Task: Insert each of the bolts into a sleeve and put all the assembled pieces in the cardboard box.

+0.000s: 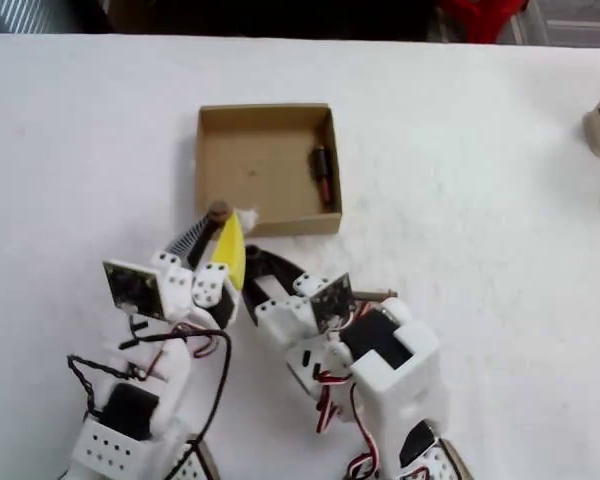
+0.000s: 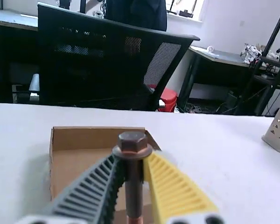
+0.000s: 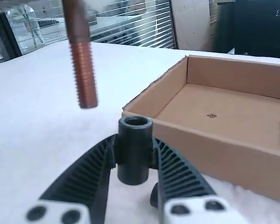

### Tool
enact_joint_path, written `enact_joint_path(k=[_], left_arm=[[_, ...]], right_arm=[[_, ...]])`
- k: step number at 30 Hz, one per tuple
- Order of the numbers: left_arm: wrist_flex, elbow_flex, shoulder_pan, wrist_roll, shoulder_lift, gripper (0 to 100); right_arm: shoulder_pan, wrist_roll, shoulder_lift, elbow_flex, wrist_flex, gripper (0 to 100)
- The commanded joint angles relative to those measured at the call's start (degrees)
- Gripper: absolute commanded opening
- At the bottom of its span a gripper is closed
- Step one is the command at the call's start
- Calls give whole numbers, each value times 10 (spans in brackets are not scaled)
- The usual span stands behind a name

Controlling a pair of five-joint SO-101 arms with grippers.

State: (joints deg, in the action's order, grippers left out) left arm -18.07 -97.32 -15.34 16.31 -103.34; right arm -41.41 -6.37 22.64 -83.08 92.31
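White table [image 1: 480, 200] all round, and the cardboard box [image 1: 280, 222] held one dark assembled piece [image 1: 323, 172] lying along a side wall. Left gripper [image 2: 130, 158] was clenched on the copper bolt [image 2: 133, 182], upright, head on top, at the box's near edge. Right gripper [image 3: 134, 156] squeezed the black sleeve [image 3: 135, 140] upright, mouth up, with the bolt's threads hanging above and just beside it.

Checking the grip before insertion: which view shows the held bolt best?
Left wrist view: the bolt stands upright, shank clamped in the left gripper, head on top. The right wrist view gives its threaded end near the sleeve; the high view, just its head.
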Motion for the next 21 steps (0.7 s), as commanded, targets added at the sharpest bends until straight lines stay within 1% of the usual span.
enact_joint_path(k=[1, 8, 21], left_arm=[[-9, 3, -20, 5, -14, 24], [-10, 3, -29, 4, -13, 24], [0, 3, -23, 2, -12, 24]], right_arm=[[-12, -6, 0, 7, 0, 15], [-17, -6, 0, 2, 0, 15], [-18, -5, -4, -9, 3, 15]])
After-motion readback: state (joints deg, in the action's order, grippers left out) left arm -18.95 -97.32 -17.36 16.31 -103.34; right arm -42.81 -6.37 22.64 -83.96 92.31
